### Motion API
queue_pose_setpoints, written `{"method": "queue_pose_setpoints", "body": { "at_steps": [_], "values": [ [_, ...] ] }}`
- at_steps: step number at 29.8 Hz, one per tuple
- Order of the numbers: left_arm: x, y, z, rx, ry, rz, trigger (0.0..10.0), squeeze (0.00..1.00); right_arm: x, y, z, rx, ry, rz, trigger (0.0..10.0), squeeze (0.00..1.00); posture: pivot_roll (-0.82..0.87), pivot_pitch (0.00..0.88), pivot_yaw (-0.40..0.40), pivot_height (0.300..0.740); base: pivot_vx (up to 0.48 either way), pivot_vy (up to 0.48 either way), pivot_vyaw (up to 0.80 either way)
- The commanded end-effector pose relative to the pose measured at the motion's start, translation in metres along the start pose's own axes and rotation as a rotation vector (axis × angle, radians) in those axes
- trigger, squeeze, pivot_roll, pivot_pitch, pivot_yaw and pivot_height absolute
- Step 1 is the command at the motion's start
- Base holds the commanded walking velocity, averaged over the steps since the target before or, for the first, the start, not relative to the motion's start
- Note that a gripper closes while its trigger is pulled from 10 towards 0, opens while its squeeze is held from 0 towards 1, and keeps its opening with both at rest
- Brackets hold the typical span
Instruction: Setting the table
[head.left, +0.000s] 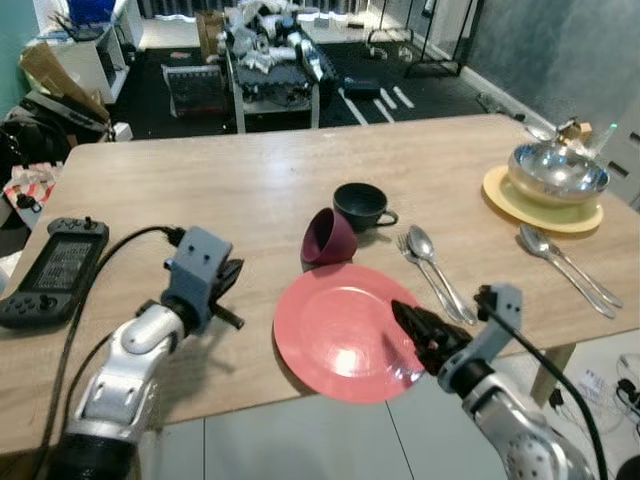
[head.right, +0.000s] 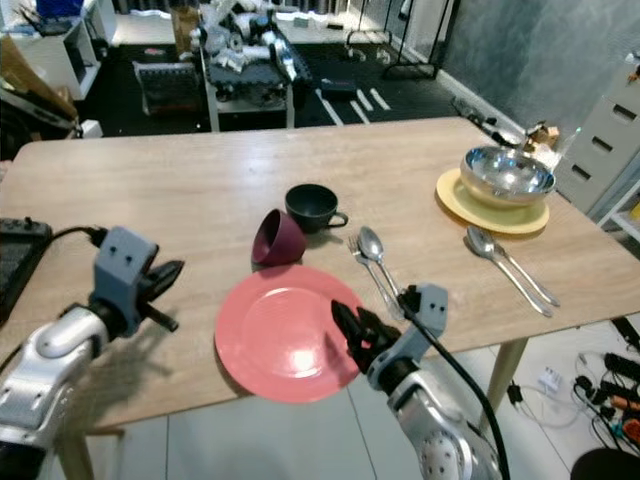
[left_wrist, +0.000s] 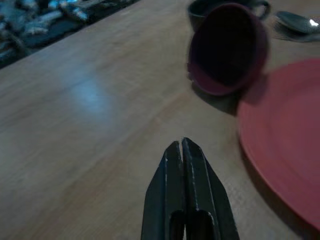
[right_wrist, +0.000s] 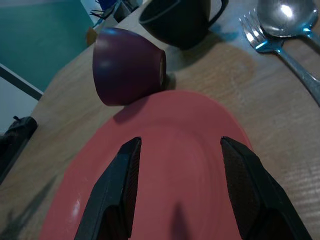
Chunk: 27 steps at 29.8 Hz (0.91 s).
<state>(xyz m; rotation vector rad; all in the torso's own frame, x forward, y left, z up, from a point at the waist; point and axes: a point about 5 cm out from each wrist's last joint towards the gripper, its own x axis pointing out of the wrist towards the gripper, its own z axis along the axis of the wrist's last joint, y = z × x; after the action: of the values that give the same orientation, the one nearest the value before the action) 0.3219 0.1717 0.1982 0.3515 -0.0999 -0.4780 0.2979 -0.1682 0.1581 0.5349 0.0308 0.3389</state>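
The red plate (head.left: 345, 331) lay at the lower centre of the head view, on the wooden table (head.left: 230, 190) with its near rim close to the table's front edge. A maroon cup (head.left: 328, 238) lay tipped on its side just beyond the plate's far rim, touching or almost touching it, with its mouth toward the left. A dark cup (head.left: 362, 205) stood upright just behind it. A fork (head.left: 428, 275) and a spoon (head.left: 436, 262) lay side by side immediately to the right of the plate.

Risk, as a judgement: a push from the near side could drive the plate into the tipped cup and roll it into the dark cup. A sideways drag could sweep the fork and spoon out of line. A lift by one rim could let the plate slip off the front edge.

The right gripper (head.left: 420, 330) hovered over the plate's lower right portion, fingers (right_wrist: 120, 192) spread apart with nothing between them; the plate lay below and between them. The left gripper (head.left: 232, 290) stood at the lower left, well left of the plate, its fingers (left_wrist: 186, 195) pressed together and empty.

A yellow plate (head.left: 545, 208) carrying a steel bowl (head.left: 557, 173) sat at the upper right, with two more spoons (head.left: 568, 262) beside it. A handheld console (head.left: 52, 268) lay at the left edge.
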Motion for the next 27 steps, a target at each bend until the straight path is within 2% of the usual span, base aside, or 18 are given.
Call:
{"method": "queue_pose_setpoints", "body": {
  "at_steps": [1,2,3,5,6,7,8,10,11,12,13,14,18,19,21,22,27],
  "values": [
    [-0.005,-0.02,-0.013,0.111,0.038,-0.156,10.0,1.0,-0.001,-0.003,-0.002,0.004,0.01,-0.01,10.0,0.0,0.14,0.168,0.058,0.74,0.0,0.0,0.0],
    [-0.007,-0.026,-0.016,0.176,0.048,-0.22,10.0,1.0,-0.001,-0.004,-0.001,0.003,0.008,-0.016,10.0,0.0,0.14,0.168,0.058,0.74,0.0,0.0,0.0],
    [-0.007,-0.026,-0.016,0.176,0.048,-0.22,10.0,1.0,-0.001,-0.004,-0.001,0.003,0.008,-0.016,10.0,0.0,0.14,0.168,0.058,0.74,0.0,0.0,0.0],
    [-0.009,-0.034,-0.02,0.312,0.052,-0.327,10.0,1.0,-0.001,-0.006,-0.001,0.003,0.005,-0.026,10.0,0.0,0.14,0.171,0.06,0.74,0.0,0.0,0.0],
    [-0.009,-0.034,-0.02,0.312,0.052,-0.327,10.0,1.0,-0.001,-0.006,-0.001,0.003,0.005,-0.026,10.0,0.0,0.14,0.171,0.06,0.74,0.0,0.0,0.0],
    [-0.01,-0.036,-0.02,0.371,0.058,-0.374,10.0,1.0,-0.001,-0.006,0.0,0.004,0.003,-0.03,10.0,0.0,0.14,0.169,0.061,0.74,0.0,0.0,0.0],
    [-0.01,-0.036,-0.02,0.371,0.058,-0.374,10.0,1.0,-0.001,-0.006,0.0,0.004,0.003,-0.03,10.0,0.0,0.14,0.169,0.061,0.74,0.0,0.0,0.0],
    [-0.01,-0.036,-0.019,0.509,0.057,-0.462,10.0,1.0,-0.002,-0.007,0.0,0.006,-0.001,-0.036,10.0,0.0,0.13,0.168,0.065,0.74,0.0,0.0,0.0],
    [-0.01,-0.036,-0.019,0.509,0.057,-0.462,10.0,1.0,-0.002,-0.007,0.0,0.006,-0.001,-0.036,10.0,0.0,0.13,0.168,0.065,0.74,0.0,0.0,0.0],
    [-0.01,-0.035,-0.017,0.638,0.056,-0.529,10.0,1.0,-0.003,-0.007,0.0,0.008,-0.005,-0.038,10.0,0.0,0.13,0.165,0.064,0.74,0.0,0.0,0.0],
    [-0.011,-0.036,-0.018,0.699,0.054,-0.568,10.0,1.0,-0.003,-0.007,0.0,0.01,-0.006,-0.039,10.0,0.0,0.13,0.165,0.064,0.74,0.0,0.0,0.0],
    [-0.011,-0.036,-0.018,0.699,0.054,-0.568,10.0,1.0,-0.003,-0.007,0.0,0.01,-0.006,-0.039,10.0,0.0,0.13,0.165,0.064,0.74,0.0,0.0,0.0],
    [-0.015,-0.04,-0.02,0.82,0.027,-0.642,10.0,1.0,-0.002,-0.007,0.0,0.009,-0.007,-0.039,10.0,0.0,0.13,0.159,0.066,0.74,0.0,0.0,0.0],
    [-0.016,-0.042,-0.021,0.841,0.011,-0.652,10.0,0.93,-0.001,-0.006,0.0,0.01,-0.009,-0.037,10.0,0.0,0.13,0.158,0.065,0.74,0.0,0.0,0.0],
    [-0.016,-0.043,-0.021,0.852,0.001,-0.658,10.0,0.93,-0.001,-0.006,0.0,0.011,-0.011,-0.036,10.0,0.0,0.13,0.158,0.065,0.74,0.0,0.0,0.0],
    [-0.014,-0.046,-0.023,0.898,-0.026,-0.665,10.0,0.0,0.0,-0.005,0.001,0.013,-0.013,-0.035,10.0,0.0,0.13,0.156,0.06,0.74,0.0,0.0,0.0],
    [-0.004,-0.05,-0.028,0.941,-0.048,-0.673,10.0,0.0,0.002,-0.003,0.0,0.01,-0.01,-0.029,10.0,0.0,0.13,0.155,0.059,0.74,0.0,0.0,0.0]
  ]
}}
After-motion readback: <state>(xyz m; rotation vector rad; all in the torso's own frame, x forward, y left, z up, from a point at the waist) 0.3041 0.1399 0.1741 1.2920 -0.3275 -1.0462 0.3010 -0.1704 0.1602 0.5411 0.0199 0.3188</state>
